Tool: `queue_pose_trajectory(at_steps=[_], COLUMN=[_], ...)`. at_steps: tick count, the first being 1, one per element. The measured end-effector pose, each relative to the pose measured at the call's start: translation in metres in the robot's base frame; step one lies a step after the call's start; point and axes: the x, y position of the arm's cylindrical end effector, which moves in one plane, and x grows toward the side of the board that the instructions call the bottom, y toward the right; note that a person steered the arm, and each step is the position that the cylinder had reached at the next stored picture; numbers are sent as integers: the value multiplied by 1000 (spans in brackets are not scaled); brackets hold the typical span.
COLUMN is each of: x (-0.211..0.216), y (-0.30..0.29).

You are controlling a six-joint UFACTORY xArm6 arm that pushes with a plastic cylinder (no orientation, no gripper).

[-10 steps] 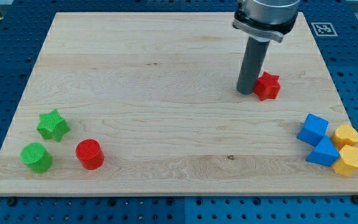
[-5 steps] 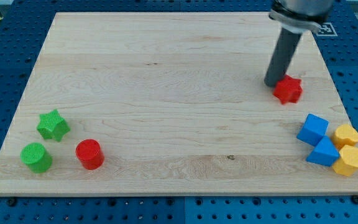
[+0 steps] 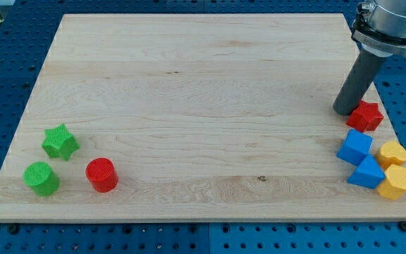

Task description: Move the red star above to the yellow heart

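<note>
We had no claw on our arm, only the dark rod, so there was nothing to see as open, closed or holding. Our tip (image 3: 344, 111) rested on the counter (image 3: 189, 85) near the view's right edge, pressed against the upper-left side of the red star (image 3: 366, 116). The rod rose from there toward the view's top right, where its grey mount was cut off by the frame.

The red star lay close to the counter's right edge, just above the cluster of blocks in the lower right corner. Directly below it, touching or nearly so, sat a blue cube-like block (image 3: 355, 147). Below that one lay a second blue block (image 3: 367, 172), wedge-shaped as far as we could make out. The yellow heart (image 3: 393, 153) stood just to the right of the upper blue block, below and a little to the right of the red star, with a small gap between the two. A second yellow block (image 3: 396, 182), many-sided, sat right under the heart at the counter's lower right corner.

Well apart, at the view's lower left, we saw a green star (image 3: 60, 142), a green cylinder (image 3: 41, 178) below it, and a red cylinder (image 3: 101, 174) to their right.
</note>
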Motion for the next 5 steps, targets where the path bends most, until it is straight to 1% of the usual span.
queue_pose_trajectory(at_steps=[1,2,4,5], x=[-1,-3,-6,-22], y=[0,16,18,19])
